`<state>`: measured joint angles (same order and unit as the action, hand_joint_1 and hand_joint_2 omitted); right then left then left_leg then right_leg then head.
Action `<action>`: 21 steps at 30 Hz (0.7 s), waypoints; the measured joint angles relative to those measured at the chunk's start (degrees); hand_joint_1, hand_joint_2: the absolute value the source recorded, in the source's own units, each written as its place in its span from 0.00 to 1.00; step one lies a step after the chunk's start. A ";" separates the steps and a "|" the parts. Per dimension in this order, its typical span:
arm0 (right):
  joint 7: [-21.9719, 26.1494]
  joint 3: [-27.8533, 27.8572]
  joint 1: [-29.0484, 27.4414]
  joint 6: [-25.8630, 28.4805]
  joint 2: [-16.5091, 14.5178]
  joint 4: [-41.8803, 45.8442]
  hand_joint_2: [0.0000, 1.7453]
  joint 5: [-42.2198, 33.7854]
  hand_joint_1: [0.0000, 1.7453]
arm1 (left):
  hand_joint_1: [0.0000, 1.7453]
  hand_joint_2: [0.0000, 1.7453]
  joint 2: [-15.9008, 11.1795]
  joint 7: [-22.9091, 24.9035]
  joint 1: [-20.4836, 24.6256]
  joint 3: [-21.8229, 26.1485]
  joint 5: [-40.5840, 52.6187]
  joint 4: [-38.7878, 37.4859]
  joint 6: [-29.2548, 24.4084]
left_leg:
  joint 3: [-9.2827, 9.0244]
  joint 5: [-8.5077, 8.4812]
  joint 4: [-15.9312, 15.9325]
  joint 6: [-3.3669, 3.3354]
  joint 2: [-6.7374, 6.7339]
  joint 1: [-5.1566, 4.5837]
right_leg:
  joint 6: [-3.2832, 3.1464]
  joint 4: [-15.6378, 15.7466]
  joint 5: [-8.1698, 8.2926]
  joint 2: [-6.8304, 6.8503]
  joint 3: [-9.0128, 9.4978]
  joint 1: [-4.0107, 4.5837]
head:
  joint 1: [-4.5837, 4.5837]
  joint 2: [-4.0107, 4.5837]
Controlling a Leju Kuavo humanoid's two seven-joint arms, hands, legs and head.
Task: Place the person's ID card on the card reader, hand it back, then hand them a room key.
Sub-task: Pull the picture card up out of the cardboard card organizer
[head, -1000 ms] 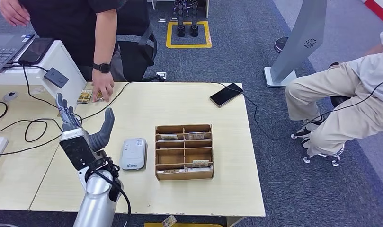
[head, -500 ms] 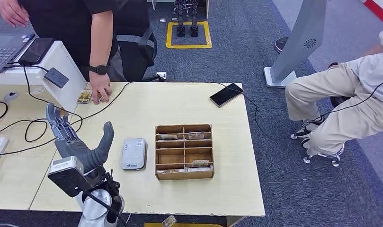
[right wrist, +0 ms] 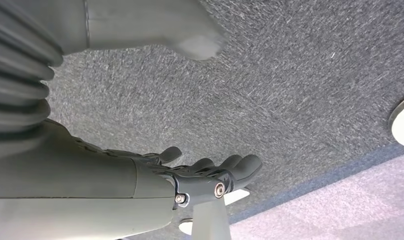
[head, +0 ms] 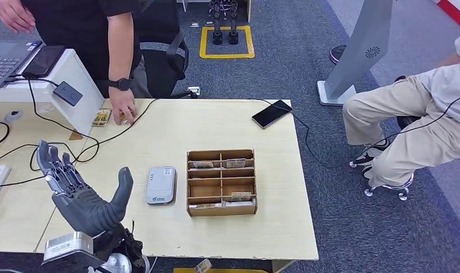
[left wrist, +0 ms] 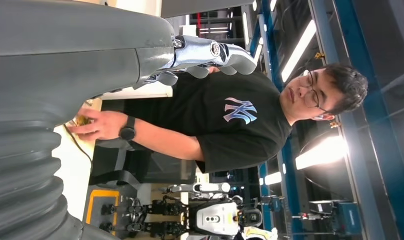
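My left hand [head: 82, 196] is raised over the table's near left corner, open, fingers spread, holding nothing. In the left wrist view its fingers [left wrist: 209, 52] point toward the person in a black T-shirt [left wrist: 229, 120]. That person's hand [head: 124, 111] rests on a small card at the table's far left edge, beside another card [head: 102, 117]. The grey-white card reader [head: 161, 185] lies flat just right of my left hand. A wooden divided box [head: 222, 182] holding room key cards stands right of the reader. My right hand [right wrist: 209, 175] hangs over grey carpet, empty, its fingers loosely extended.
A black phone [head: 272, 114] on a cable lies at the table's far right corner. Black cables [head: 42, 153] run over the left side. A white stand [head: 74, 74] with a laptop and tablet is at the far left. A seated person [head: 421, 125] is at the right.
My left hand has drawn back from near the person's hand toward the table's near edge, still empty. The person's hand has shifted slightly and stays on the cards.
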<state>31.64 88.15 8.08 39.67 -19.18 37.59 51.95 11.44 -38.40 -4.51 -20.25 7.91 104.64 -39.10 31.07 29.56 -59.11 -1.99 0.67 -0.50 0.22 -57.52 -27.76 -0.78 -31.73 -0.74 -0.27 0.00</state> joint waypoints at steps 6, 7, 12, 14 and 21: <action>-0.36 0.00 -0.06 0.00 -0.03 0.27 1.00 0.41 0.00 | 0.00 1.00 -0.05 0.00 -0.41 -0.59 -0.89 0.32 0.00 | 0.00 0.00 0.00 0.00 0.00 0.00 | 0.00 0.00 0.00 0.00 0.00 0.00 | 0.00 0.00; -0.67 0.00 -0.07 0.00 -0.03 0.33 1.00 0.70 0.00 | 0.00 1.00 -0.08 0.00 -0.42 -0.62 -1.04 0.32 0.00 | 0.00 0.00 0.00 0.00 0.00 0.00 | 0.00 0.00 0.00 0.00 0.00 0.00 | 0.00 0.00; -2.06 0.00 -0.19 0.00 -0.03 0.78 1.00 2.05 0.00 | 0.00 1.00 -0.19 -0.07 -0.42 -1.02 -1.84 0.34 -0.19 | -0.01 0.00 0.00 0.00 0.00 0.00 | 0.00 0.00 0.00 0.00 0.00 0.00 | 0.01 0.00; -2.34 0.00 -0.21 0.00 -0.04 0.93 1.00 2.21 0.00 | 0.00 1.00 -0.26 -0.09 -0.41 -1.36 -1.88 0.34 -0.40 | -0.01 0.00 0.00 0.00 0.00 0.00 | 0.00 0.00 0.00 0.00 0.00 0.00 | 0.01 0.00; -2.85 0.00 -0.23 0.00 -0.05 1.26 1.00 2.49 0.00 | 0.00 1.00 -0.32 -0.09 -0.41 -1.76 -1.88 0.34 -0.67 | -0.01 0.00 0.00 0.00 0.00 0.00 | 0.00 0.00 0.00 0.00 0.00 0.00 | -0.01 0.00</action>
<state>28.80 88.15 7.85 39.67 -19.23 38.86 54.44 11.13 -38.49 -4.91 -22.01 6.03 104.98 -39.77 31.06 29.56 -59.11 -1.99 0.67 -0.50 0.22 -57.52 -27.76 -0.78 -31.73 -0.74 -0.28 0.00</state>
